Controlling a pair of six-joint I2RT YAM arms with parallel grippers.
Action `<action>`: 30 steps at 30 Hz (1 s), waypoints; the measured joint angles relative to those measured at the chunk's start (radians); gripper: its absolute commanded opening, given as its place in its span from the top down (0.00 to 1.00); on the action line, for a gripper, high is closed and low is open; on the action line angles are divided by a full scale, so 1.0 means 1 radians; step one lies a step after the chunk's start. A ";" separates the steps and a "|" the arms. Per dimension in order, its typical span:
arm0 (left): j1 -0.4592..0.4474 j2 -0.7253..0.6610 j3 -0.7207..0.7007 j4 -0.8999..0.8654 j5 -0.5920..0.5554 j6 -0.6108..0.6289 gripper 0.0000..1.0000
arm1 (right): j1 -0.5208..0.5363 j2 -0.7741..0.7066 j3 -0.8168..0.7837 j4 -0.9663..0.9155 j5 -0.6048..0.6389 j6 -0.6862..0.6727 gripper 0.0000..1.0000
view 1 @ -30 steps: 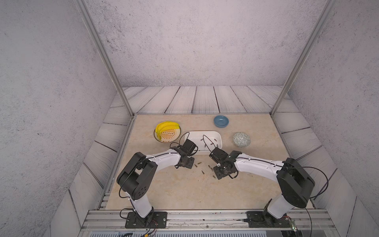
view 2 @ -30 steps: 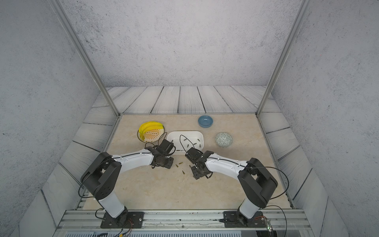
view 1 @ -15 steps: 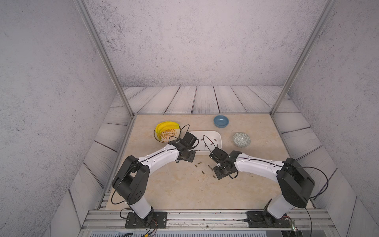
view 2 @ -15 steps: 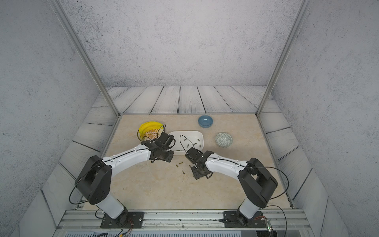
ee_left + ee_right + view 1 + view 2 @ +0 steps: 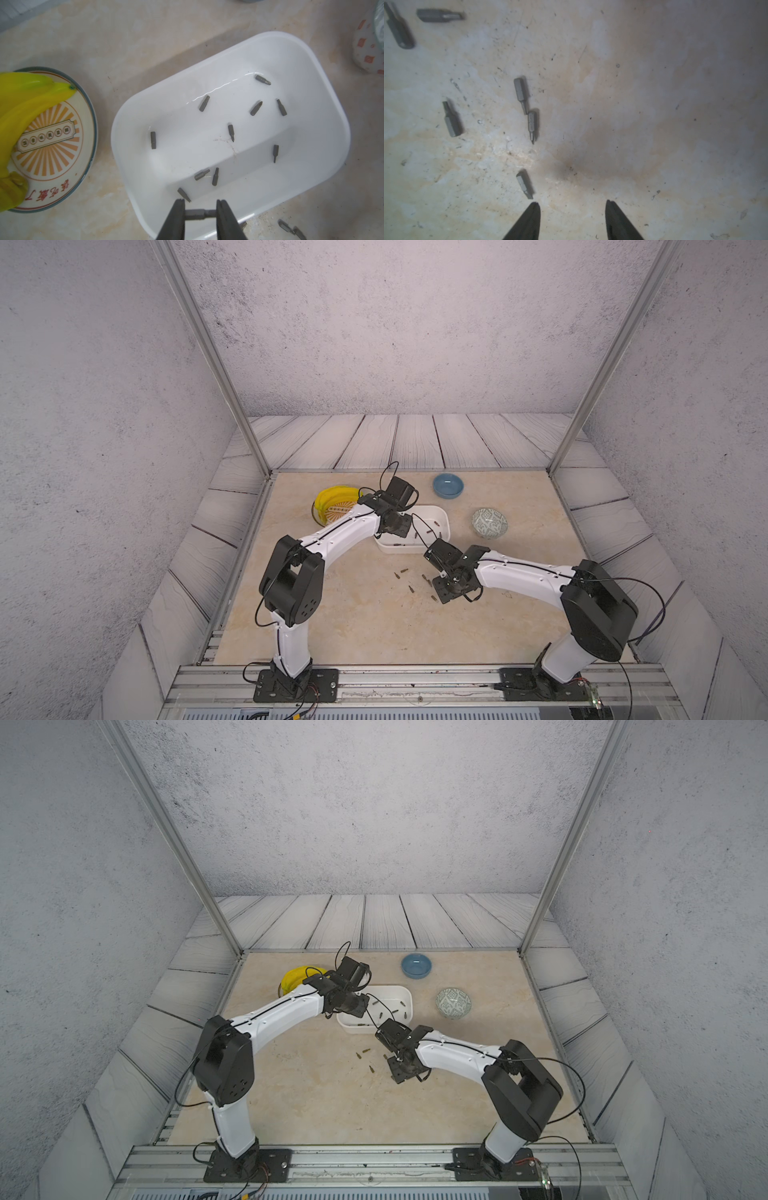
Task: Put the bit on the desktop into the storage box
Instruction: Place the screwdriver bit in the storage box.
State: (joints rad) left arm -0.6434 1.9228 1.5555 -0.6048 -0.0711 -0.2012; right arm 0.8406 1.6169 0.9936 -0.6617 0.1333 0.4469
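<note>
Beige marbled desktop: your left gripper swung over the white rounded plastic storage box, clamping a grey steel bit; release seemed next. Right gripper stayed open.

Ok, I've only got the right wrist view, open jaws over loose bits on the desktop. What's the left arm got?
Observer: The left gripper is shut on a bit, held crosswise over the box.
Operator: Anything in the box?
Observer: Ten bits lie loose on its floor.
Operator: What's next to it?
Observer: A plate with bananas stands beside it.
</note>
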 measured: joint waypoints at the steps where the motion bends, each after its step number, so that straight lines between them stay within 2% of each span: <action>1: 0.002 0.023 0.003 -0.002 0.005 0.000 0.81 | 0.000 0.000 0.000 0.000 0.000 0.002 0.45; 5: 0.005 0.094 0.003 -0.013 0.022 0.002 0.77 | 0.000 -0.007 -0.001 0.000 0.000 0.006 0.45; 10: 0.006 0.126 0.003 -0.015 0.037 0.003 0.55 | 0.000 -0.013 -0.011 0.005 -0.003 0.010 0.46; 12: 0.007 0.126 0.003 -0.011 0.038 0.000 0.49 | 0.000 -0.013 -0.017 0.008 -0.006 0.013 0.46; 19: 0.007 0.094 -0.001 -0.010 0.034 0.000 0.48 | 0.021 -0.013 -0.034 0.026 -0.009 0.028 0.47; 30: 0.007 -0.105 -0.044 -0.016 0.029 -0.002 0.46 | 0.074 -0.005 -0.018 0.031 -0.011 0.036 0.49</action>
State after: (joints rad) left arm -0.6365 1.8175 1.5112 -0.6205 -0.0422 -0.2028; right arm 0.9142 1.6123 0.9752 -0.6304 0.1223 0.4831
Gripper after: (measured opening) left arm 0.535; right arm 0.512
